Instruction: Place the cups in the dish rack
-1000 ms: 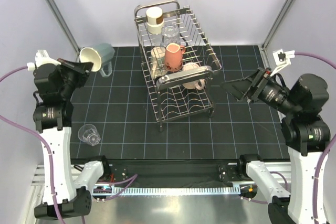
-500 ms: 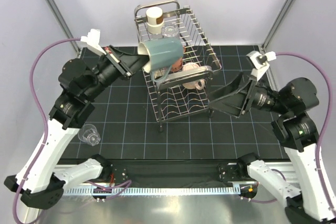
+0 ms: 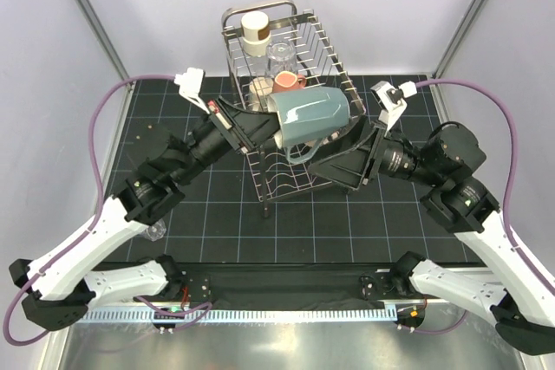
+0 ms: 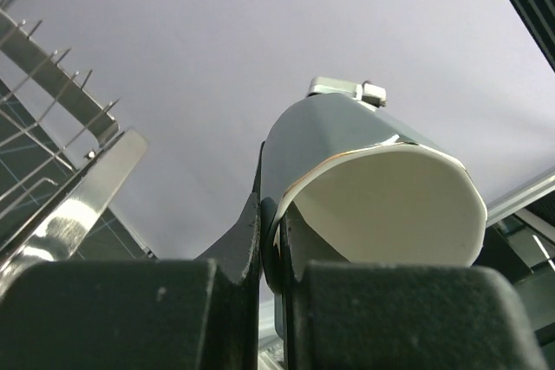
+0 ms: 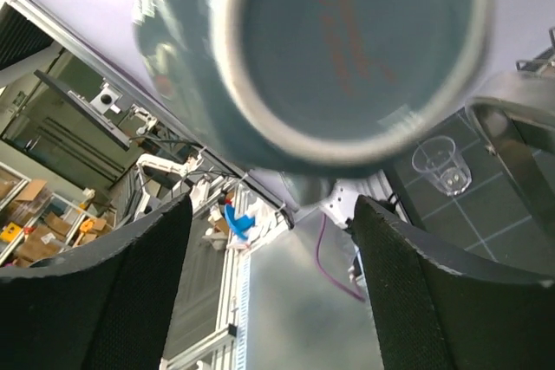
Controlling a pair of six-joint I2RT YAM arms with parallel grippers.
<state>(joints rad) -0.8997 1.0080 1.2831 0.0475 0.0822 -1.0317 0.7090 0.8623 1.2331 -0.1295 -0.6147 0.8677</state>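
My left gripper [image 3: 270, 127] is shut on the rim of the teal-grey mug [image 3: 310, 114] and holds it on its side in the air over the front end of the dish rack [image 3: 323, 51]. In the left wrist view, my fingers [image 4: 251, 240] pinch the mug's wall [image 4: 347, 140], one finger inside the cream interior. My right gripper [image 3: 334, 160] is open just right of the mug. In the right wrist view, the mug's base [image 5: 347, 32] fills the top above the open gripper [image 5: 273, 249]. The rack holds a brown-banded cream mug [image 3: 254, 28], a glass tumbler [image 3: 279, 54], a salmon pink mug [image 3: 286, 81] and a cream mug [image 3: 260, 88].
A clear glass tumbler [image 5: 442, 165] stands on the black gridded mat [image 3: 390, 205] at the near left, mostly hidden by my left arm in the top view. The rack's steel end handle [image 5: 512, 119] is close to the mug. Frame posts rise at both back corners.
My left arm has swung right with the teal-grey mug, from the left of the mat to over the rack's front. My right arm has reached left, up to the mug's base.
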